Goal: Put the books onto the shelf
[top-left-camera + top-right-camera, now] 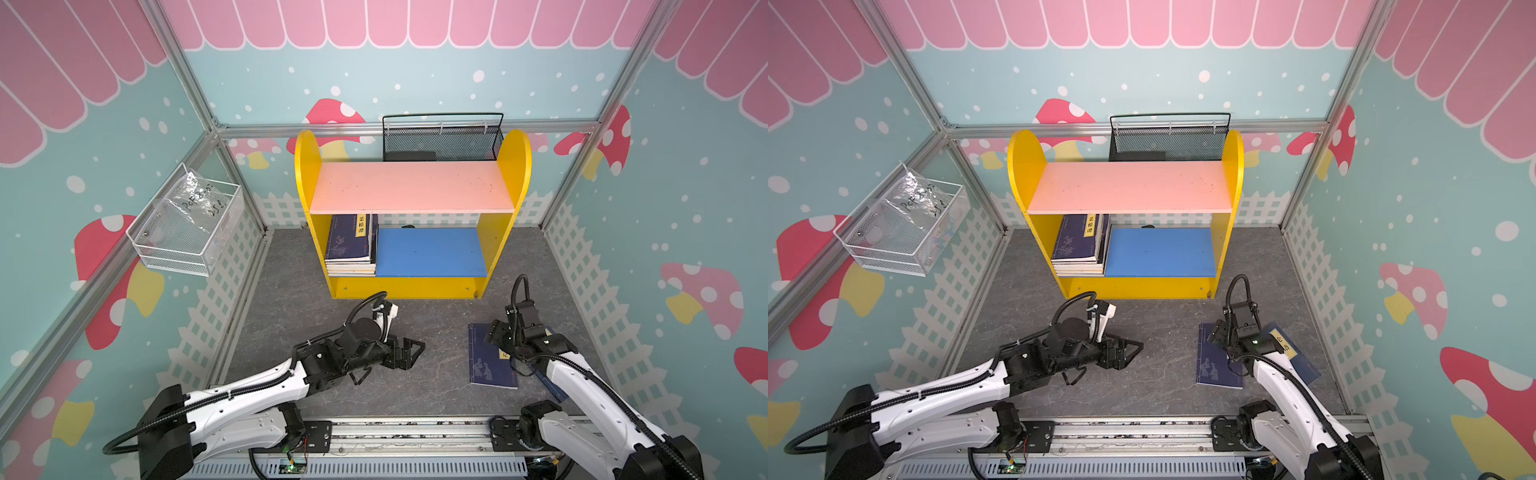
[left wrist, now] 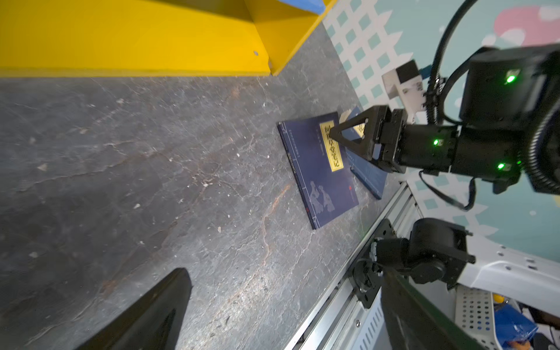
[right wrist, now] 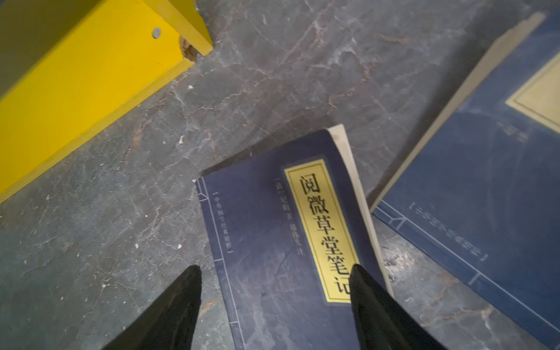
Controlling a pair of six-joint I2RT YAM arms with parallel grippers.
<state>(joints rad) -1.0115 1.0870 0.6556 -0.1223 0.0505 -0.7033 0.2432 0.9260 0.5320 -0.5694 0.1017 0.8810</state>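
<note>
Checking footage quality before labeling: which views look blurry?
Right wrist view: the near book reads sharp, the second book is soft. Left wrist view: the left gripper's fingers are blurred dark shapes. Both top views: evenly lit, crisp.

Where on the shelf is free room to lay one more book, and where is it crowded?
The blue board is bare from the stack of books to the right yellow side panel. The pink board above is bare all along. Crowded: the lower tier's left end.

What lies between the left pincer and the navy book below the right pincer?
Only bare grey floor between left pincer and navy book, in both top views.
</note>
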